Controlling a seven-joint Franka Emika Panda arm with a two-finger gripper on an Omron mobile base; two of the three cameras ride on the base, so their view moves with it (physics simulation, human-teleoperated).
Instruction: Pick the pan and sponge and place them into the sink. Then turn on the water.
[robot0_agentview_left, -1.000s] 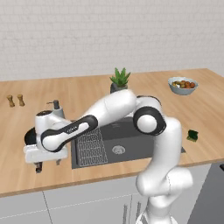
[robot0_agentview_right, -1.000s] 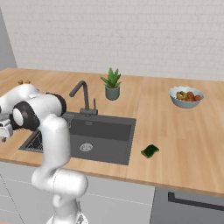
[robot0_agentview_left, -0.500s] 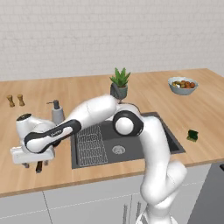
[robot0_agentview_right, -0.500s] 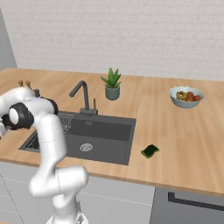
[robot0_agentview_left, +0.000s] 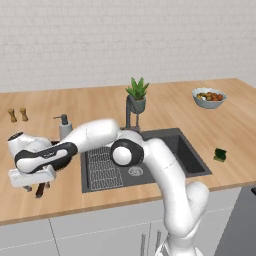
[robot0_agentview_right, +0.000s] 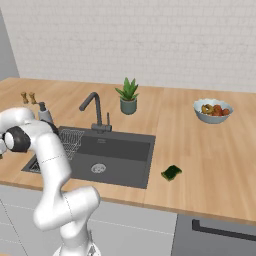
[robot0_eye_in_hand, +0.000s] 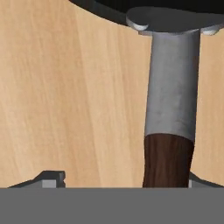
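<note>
The arm has swung further left, lowering the gripper (robot0_agentview_left: 39, 189) over the pan (robot0_agentview_left: 64, 159) at left centre, mostly hidden beneath it. Jaws spread, gripping nothing; the grey-and-brown handle (robot0_eye_in_hand: 170, 127) sits beside the right fingertip. The matte sink (robot0_agentview_right: 120, 150) is central; the sponge (robot0_agentview_right: 171, 173) lies right.

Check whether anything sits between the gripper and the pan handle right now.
Nothing visible does. In the hand view the pan handle runs down between the gripper fingertips, offset toward one side, over bare wooden counter.
</note>
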